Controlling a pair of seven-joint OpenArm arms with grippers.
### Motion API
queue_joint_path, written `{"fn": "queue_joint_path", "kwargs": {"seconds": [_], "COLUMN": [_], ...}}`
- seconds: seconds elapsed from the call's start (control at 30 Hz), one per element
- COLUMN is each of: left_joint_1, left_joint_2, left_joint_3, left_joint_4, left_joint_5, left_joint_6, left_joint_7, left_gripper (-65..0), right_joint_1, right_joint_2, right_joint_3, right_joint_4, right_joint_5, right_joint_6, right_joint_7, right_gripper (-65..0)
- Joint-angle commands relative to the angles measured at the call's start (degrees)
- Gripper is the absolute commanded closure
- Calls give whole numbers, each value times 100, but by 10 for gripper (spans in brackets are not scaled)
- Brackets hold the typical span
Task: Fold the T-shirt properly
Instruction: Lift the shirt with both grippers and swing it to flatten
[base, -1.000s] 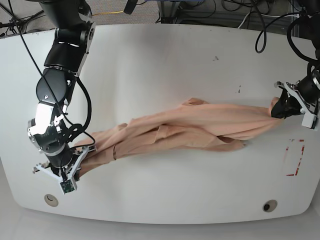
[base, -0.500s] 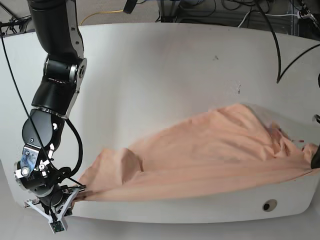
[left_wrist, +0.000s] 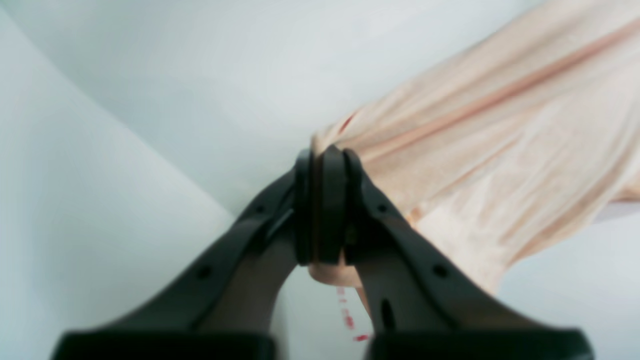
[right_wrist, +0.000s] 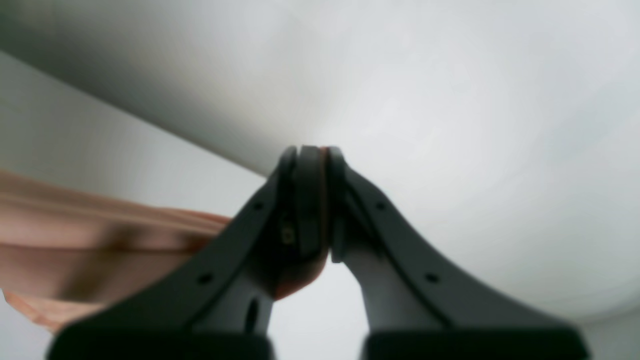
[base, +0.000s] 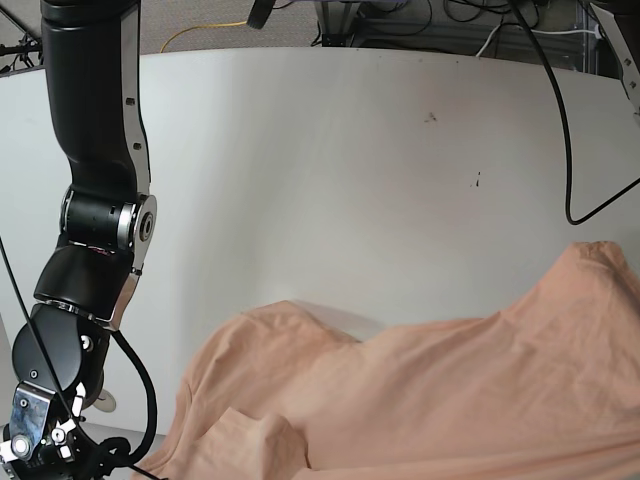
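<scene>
The peach-pink T-shirt (base: 430, 400) hangs as a wide sheet across the lower half of the base view, stretched between both arms over the front of the white table (base: 350, 150). In the left wrist view my left gripper (left_wrist: 324, 200) is shut on a bunched edge of the T-shirt (left_wrist: 500, 130), and the cloth fans away to the upper right. In the right wrist view my right gripper (right_wrist: 309, 200) is shut on another edge, with the T-shirt (right_wrist: 100, 240) trailing off to the left. Both grippers are outside the base view. The right arm's links (base: 95, 230) show at its left, and a bit of the left arm at its top right corner.
A black cable (base: 566, 150) hangs over the table's right side. Small dark marks (base: 432, 117) dot the far tabletop, and more cables lie beyond the back edge. Red marks (left_wrist: 345, 315) on the table show below the left gripper.
The T-shirt went from a bunched strip on the table to a broad raised sheet. Both grippers pulled it toward the front edge and passed out of the base view.
</scene>
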Motion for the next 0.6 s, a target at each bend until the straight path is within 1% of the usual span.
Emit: {"fn": "queue_joint_path", "kwargs": {"seconds": [0.0,0.17,0.27,0.33,0.4,0.47,0.57], "left_joint_1": [-453,-1103,-1253,-1244,-1235,-1094,-602], "left_joint_2": [-135,-135,-135,-144,-117,-91,6], "left_joint_3": [75,303,505,523,523,514,497], "left_joint_4": [-25,-693,-930,-895,-851,-842,-833], "left_joint_5": [252,375,375,366,366,357,243], "left_joint_6": [33,33,33,25,16,7,7], "left_joint_7": [-142,-142,-133,-54,139,342,368], "left_gripper": [-4,-4,-4,-4,-4,-4,-4], "right_joint_1": [463,911,1069,1108,981,683,164], "right_joint_2": [87,87,113,237,351,448,544], "right_joint_3": [-39,-206,-215,-206,-206,-206,-206], "right_joint_4": [58,40,172,480,717,964,1421], "right_joint_5": [-112,-147,-147,-147,-129,-147,-164], "right_joint_6": [-41,-41,-32,-24,11,135,222], "right_joint_7": [47,3,-322,-568,-630,-638,-700], "right_gripper": [0,0,0,0,0,0,0]}}
